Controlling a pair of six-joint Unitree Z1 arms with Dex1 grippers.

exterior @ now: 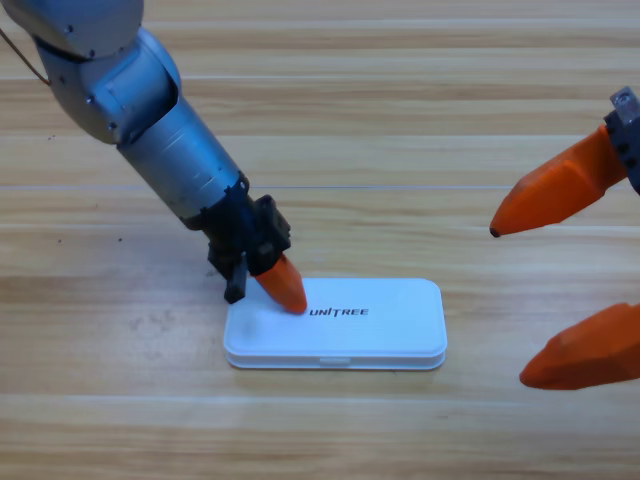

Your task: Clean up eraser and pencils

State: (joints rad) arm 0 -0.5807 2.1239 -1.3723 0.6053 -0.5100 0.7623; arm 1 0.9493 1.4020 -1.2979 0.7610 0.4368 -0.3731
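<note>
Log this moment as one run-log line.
left gripper: tip on closed white case lid, left end | right gripper: open, waiting at right edge | eraser, pencils: not visible

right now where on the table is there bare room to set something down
Bare wood runs along the table behind the closed white case, between the two arms, and in a strip in front of the case. Crowded: the case's left end, where the left claw presses, and the right edge, where the right claw waits open.

Smooth white plastic case [380, 335], wooden table [400, 120]
</note>
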